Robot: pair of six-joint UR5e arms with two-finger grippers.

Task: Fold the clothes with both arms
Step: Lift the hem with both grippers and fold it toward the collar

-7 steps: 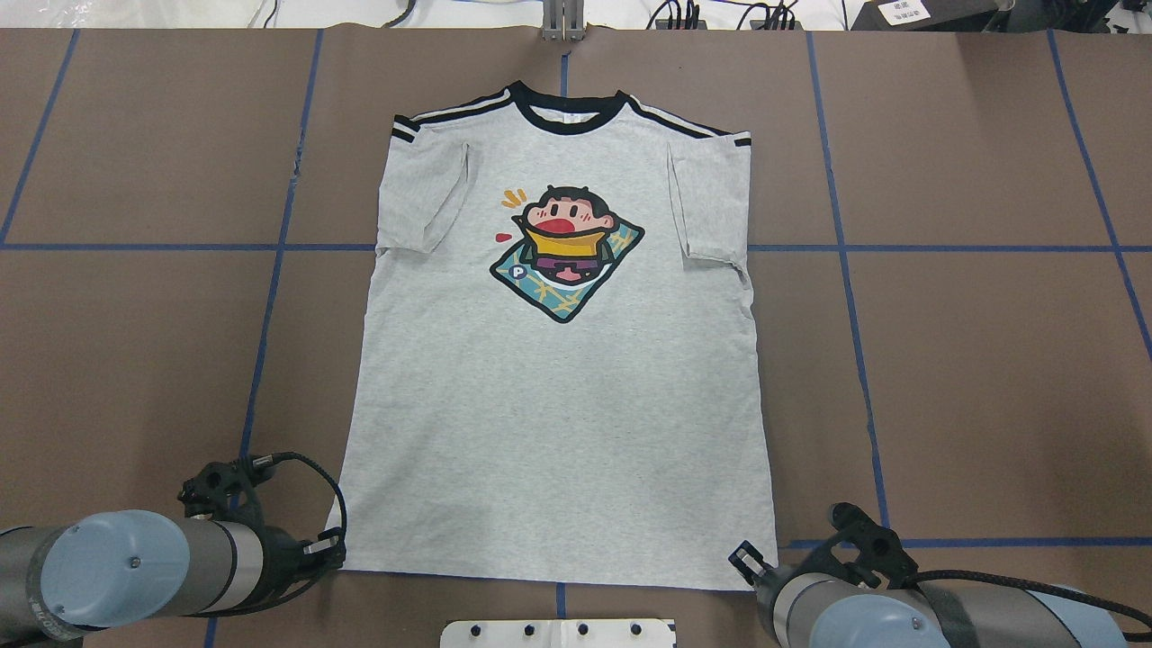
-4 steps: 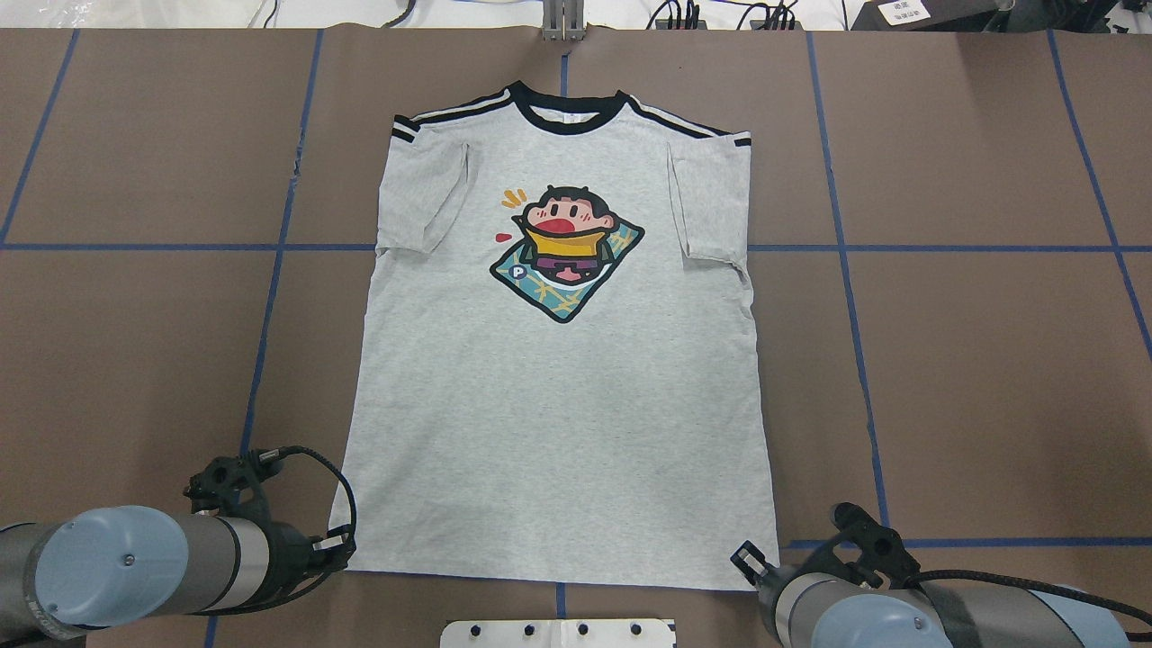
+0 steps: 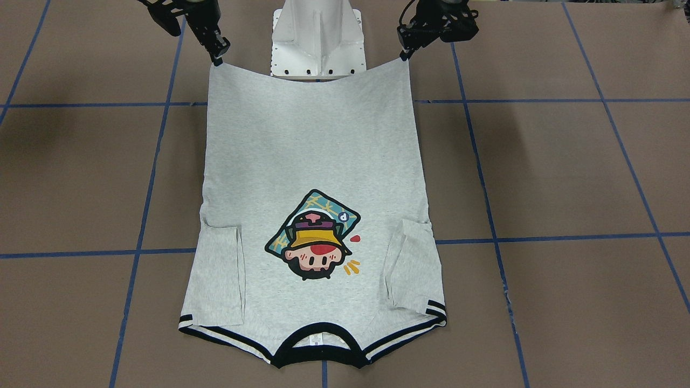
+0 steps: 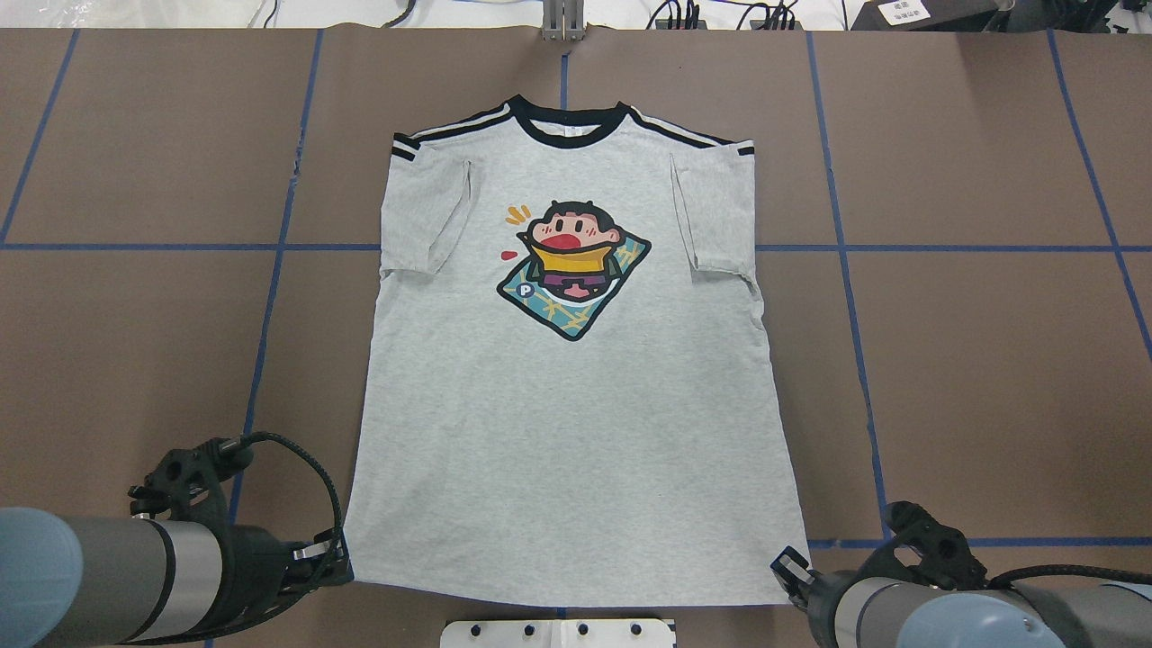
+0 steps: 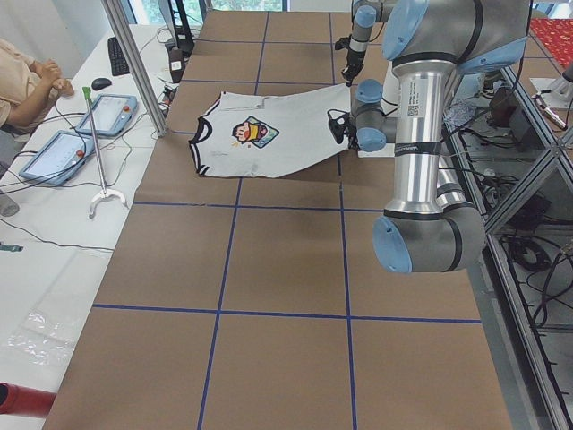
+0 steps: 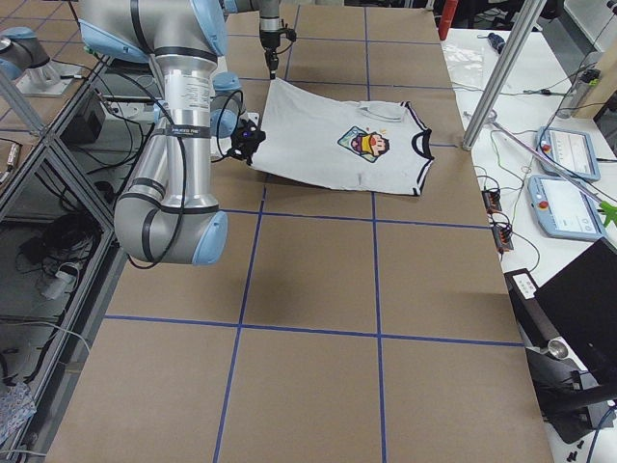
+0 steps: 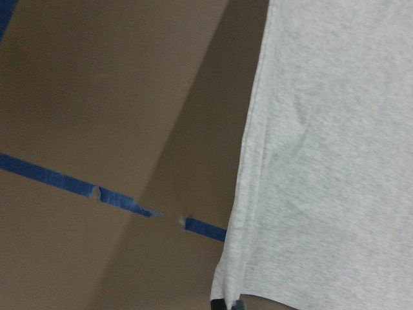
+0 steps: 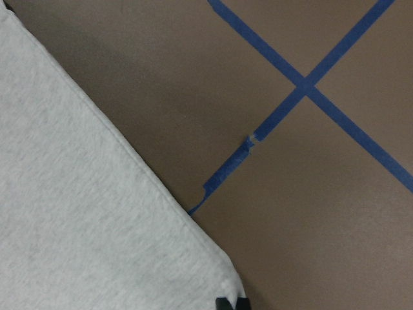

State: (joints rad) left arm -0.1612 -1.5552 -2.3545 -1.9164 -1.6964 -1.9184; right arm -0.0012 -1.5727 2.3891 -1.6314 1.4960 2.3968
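Note:
The light grey T-shirt (image 3: 312,151) lies print up, with its sleeves folded in and its black neck band (image 4: 569,126) at the far end. My left gripper (image 4: 340,562) is shut on the near left hem corner; it also shows in the front view (image 3: 405,54). My right gripper (image 4: 792,576) is shut on the near right hem corner (image 3: 217,58). Both hold the hem raised off the table, while the collar end rests on it. Each wrist view shows a hem corner (image 7: 227,298) (image 8: 226,290) at its fingertips.
The white pedestal (image 3: 318,37) stands just behind the raised hem. The brown table (image 4: 990,378) carries blue tape lines (image 4: 846,270). A side table with tablets (image 5: 107,112) and a metal pole (image 5: 134,63) stands beyond the far edge, with a person (image 5: 22,81) seated there.
Both grippers have risen with the hem corners. The hem has lifted and spread wider, and the collar end has slid a little toward the robot.

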